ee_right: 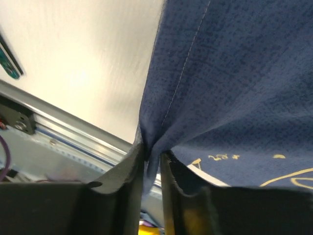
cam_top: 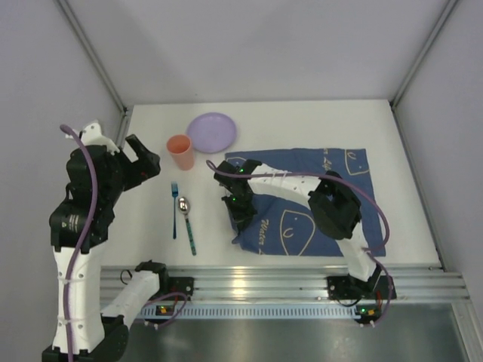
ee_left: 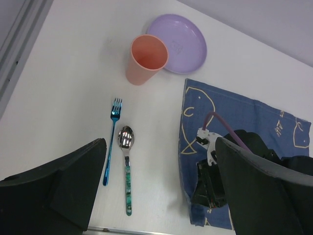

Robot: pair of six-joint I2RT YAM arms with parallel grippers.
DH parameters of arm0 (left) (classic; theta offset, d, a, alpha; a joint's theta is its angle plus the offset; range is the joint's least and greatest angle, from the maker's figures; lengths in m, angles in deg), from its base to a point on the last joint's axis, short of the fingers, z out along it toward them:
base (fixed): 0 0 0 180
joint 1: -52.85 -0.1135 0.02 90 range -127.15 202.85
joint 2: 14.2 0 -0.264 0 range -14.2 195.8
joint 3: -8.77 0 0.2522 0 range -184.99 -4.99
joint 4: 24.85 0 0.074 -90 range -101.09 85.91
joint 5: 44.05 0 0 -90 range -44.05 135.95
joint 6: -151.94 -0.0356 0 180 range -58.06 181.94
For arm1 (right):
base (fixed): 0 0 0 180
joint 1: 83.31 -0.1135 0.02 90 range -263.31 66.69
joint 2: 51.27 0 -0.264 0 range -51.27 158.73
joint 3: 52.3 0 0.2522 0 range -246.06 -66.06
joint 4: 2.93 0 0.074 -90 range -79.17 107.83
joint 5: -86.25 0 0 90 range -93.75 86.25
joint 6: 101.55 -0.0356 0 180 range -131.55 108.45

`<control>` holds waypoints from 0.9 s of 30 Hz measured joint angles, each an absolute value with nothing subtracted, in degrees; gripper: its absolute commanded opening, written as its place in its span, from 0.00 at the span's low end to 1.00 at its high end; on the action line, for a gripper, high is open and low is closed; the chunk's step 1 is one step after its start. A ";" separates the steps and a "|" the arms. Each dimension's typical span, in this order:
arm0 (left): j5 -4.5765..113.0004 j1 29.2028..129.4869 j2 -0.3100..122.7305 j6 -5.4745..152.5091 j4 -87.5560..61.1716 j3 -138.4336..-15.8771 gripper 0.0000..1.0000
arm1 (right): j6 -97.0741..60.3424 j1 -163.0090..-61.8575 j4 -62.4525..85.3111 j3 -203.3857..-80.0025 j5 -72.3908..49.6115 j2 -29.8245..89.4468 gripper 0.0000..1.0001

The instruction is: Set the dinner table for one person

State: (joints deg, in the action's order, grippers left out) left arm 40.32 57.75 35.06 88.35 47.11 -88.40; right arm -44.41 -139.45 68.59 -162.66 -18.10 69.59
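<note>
My right hand (ee_right: 151,159) pinches the near corner of the blue cloth (ee_right: 220,73). The rest spreads away to its right (long side that way), on the white worktop (cam_top: 302,121) under it. My left hand (cam_top: 142,162) hangs open.

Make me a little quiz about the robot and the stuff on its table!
1. True or false: the right pincer is pinching the blue cloth.
2. What stands right beside the purple plate? A) an orange cup B) a bowl C) a knife
3. Fill the gap: seen from the top camera, the fork lies on the ___ side of the spoon.

Key: 1 true; 2 A; 3 left.
</note>
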 measured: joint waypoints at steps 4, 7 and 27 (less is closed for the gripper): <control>40.28 57.75 34.69 88.42 47.50 -88.51 0.99 | -43.12 -139.82 70.89 -163.40 -18.86 69.65 0.72; 40.30 57.75 34.97 88.61 47.48 -88.51 0.99 | -42.53 -139.82 72.46 -163.82 -18.12 69.52 0.96; 38.09 57.75 66.51 91.24 40.77 -88.49 0.95 | -36.02 -118.81 75.24 -150.99 -12.15 39.49 1.00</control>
